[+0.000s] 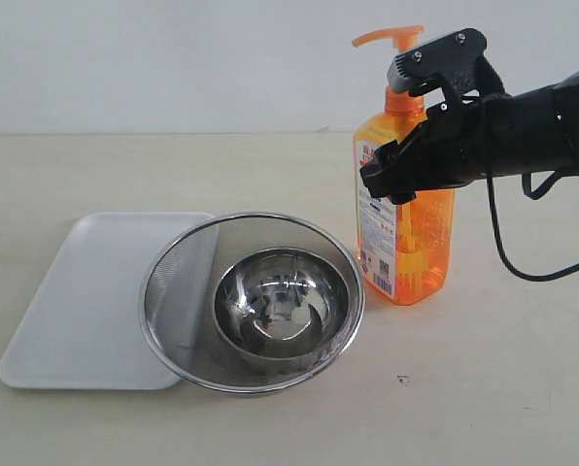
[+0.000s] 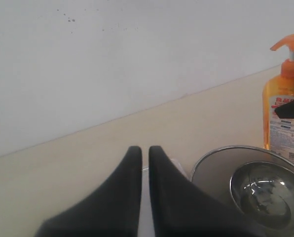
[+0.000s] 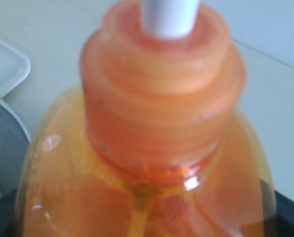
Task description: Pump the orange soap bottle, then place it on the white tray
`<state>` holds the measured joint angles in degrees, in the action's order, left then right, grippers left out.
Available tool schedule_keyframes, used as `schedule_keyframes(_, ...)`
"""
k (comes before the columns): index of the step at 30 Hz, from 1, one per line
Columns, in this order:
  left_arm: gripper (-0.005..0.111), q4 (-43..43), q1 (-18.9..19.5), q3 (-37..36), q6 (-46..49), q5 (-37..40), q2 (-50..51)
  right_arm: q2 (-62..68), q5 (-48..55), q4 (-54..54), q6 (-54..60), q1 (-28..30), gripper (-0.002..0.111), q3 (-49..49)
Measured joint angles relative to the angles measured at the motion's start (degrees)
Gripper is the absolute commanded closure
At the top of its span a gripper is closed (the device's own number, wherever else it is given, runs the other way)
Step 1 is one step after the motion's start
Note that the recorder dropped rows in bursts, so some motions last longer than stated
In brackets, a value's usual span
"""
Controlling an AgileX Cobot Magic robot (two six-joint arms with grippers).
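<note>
The orange soap bottle (image 1: 406, 243) stands upright on the table, right of the bowls, its pump head raised on the white stem. My right gripper (image 1: 372, 180) reaches in from the right and is shut on the bottle's upper body, just under the neck. In the right wrist view the bottle (image 3: 157, 123) fills the frame, with dark fingers (image 3: 290, 212) at its sides. The white tray (image 1: 85, 291) lies flat at the left. My left gripper (image 2: 144, 150) is shut and empty high up to the left of the tray, far from the bottle (image 2: 284, 113).
A round steel mesh strainer (image 1: 173, 262) sits partly on the tray's right end, with a smaller steel bowl (image 1: 282, 301) inside it. The strainer's rim comes close to the bottle's base. A black cable (image 1: 508, 252) hangs from the right arm.
</note>
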<state>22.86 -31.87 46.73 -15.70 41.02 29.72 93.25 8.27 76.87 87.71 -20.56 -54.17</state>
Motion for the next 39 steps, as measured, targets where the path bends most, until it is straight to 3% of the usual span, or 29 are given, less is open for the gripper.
schedule_keyframes(9, 0.102, 3.39, 0.0, -1.23, -2.06, 2.45, -2.03, 0.0, 0.0, 0.0, 0.14, 0.0, 0.108, 0.0)
schedule_keyframes(20, 0.102, 3.62, 0.0, -7.82, -2.43, 3.2, -10.04, 0.0, 0.0, 0.0, 0.14, 0.0, 0.108, 0.0)
schedule_keyframes(39, 0.102, 3.62, 0.0, -10.57, -3.14, 12.17, -18.26, 0.0, 0.34, 0.0, 0.18, 0.0, 0.108, 0.0)
